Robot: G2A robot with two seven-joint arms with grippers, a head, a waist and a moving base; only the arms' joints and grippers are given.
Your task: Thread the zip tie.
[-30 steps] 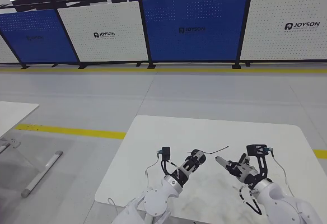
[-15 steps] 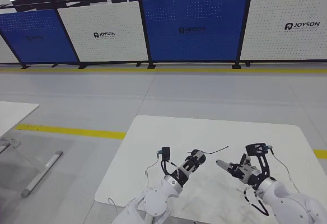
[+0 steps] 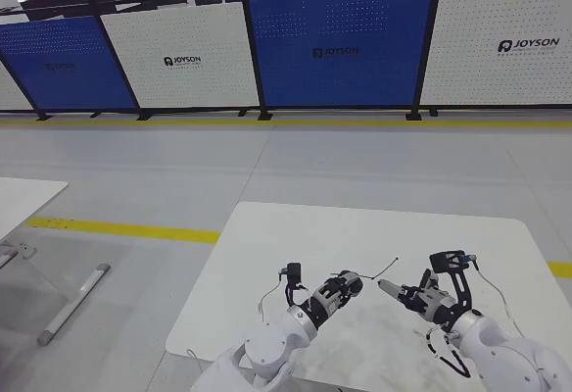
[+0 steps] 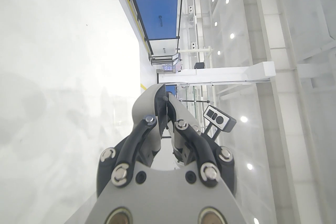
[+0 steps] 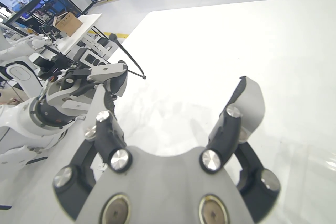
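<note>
A thin black zip tie [image 3: 376,269] sticks out from my left gripper [image 3: 350,285] over the white table [image 3: 296,235], slanting up and away to the right. In the left wrist view the left gripper [image 4: 165,95] is shut on the tie [image 4: 166,107], seen edge-on between the pads. The right wrist view has the zip tie [image 5: 128,54] curving from its blocky end to a sharp bend beside the left gripper [image 5: 118,76]. My right gripper [image 5: 173,88] is open with nothing between its fingers. It sits just right of the left gripper [image 3: 386,287], pointing at it.
The table's near edge lies close under both arms, with bare tabletop beyond and to the right [image 3: 443,235]. A second white table [image 3: 12,196] stands to the far left across the floor. Blue and white partition panels [image 3: 335,49] line the back.
My left gripper has shifted slightly right and nearer, closing the gap to the right gripper, and the zip tie has tilted with it. The right gripper has hardly moved.
</note>
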